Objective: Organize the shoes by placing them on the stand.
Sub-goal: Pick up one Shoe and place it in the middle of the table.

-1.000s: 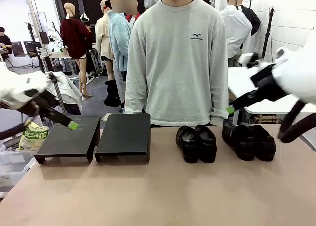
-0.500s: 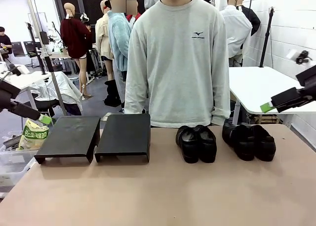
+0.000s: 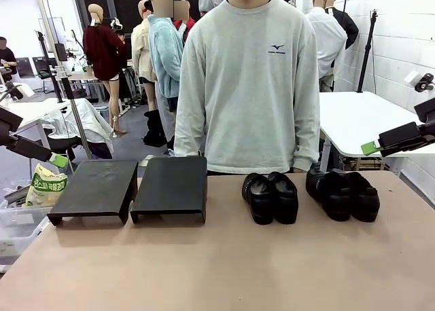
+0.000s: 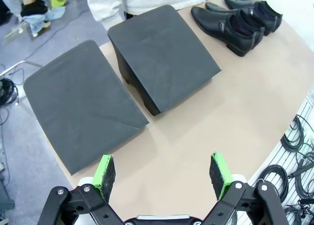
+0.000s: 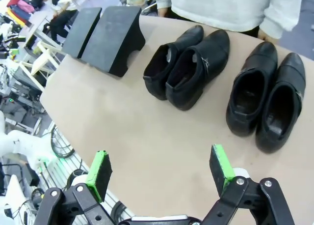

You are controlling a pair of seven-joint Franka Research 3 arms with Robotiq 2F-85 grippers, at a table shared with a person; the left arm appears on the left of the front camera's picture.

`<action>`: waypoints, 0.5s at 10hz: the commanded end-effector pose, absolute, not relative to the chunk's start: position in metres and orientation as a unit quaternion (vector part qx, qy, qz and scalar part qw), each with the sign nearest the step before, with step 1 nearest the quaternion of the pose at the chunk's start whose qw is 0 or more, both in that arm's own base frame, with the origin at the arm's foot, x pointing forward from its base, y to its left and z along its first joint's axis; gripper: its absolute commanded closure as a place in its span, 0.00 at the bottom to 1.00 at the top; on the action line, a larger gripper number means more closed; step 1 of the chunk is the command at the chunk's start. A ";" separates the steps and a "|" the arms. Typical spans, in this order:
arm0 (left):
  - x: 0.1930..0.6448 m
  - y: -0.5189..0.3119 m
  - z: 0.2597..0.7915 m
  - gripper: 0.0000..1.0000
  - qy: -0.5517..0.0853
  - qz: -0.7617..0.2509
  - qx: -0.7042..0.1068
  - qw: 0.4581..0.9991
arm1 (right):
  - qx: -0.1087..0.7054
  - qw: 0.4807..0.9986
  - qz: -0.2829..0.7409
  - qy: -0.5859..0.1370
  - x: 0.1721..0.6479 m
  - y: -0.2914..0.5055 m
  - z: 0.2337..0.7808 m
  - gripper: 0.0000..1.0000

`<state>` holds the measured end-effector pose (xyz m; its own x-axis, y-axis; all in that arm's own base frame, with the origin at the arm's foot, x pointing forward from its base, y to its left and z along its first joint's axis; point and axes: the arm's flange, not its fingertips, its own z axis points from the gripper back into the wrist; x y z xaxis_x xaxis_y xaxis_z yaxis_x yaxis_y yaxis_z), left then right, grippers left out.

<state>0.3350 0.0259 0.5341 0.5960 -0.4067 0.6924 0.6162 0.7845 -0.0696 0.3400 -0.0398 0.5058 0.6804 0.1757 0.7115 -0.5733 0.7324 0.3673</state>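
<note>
Arms [image 3: 24, 147] back; shoes [image 3: 270, 197] toe-first toward person [image 3: 248, 87]

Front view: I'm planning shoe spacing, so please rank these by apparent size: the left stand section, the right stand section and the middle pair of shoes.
1. left stand section and right stand section: they look alike, so I won't rank them.
2. middle pair of shoes: clearly smaller.

Legible text: none can be read in full.

Item 1: the person's grey sweatshirt [image 3: 248, 87] carries a small dark winged emblem on the chest, with a line of tiny print beneath it, too small to read.

Item 2: a plastic bag [image 3: 46, 186] at the table's left edge bears a green label with white characters, apparently Korean, not legible.
</note>
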 end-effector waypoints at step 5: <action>0.335 0.026 0.534 0.00 -0.343 -0.290 -0.153 0.880 | 0.297 0.867 0.219 -0.335 0.341 -0.039 0.503 0.00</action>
<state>0.3347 0.0248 0.5348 0.5990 -0.3987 0.6944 0.6125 0.7867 -0.0767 0.3403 -0.0392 0.5036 0.6860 0.1781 0.7055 -0.5671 0.7382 0.3651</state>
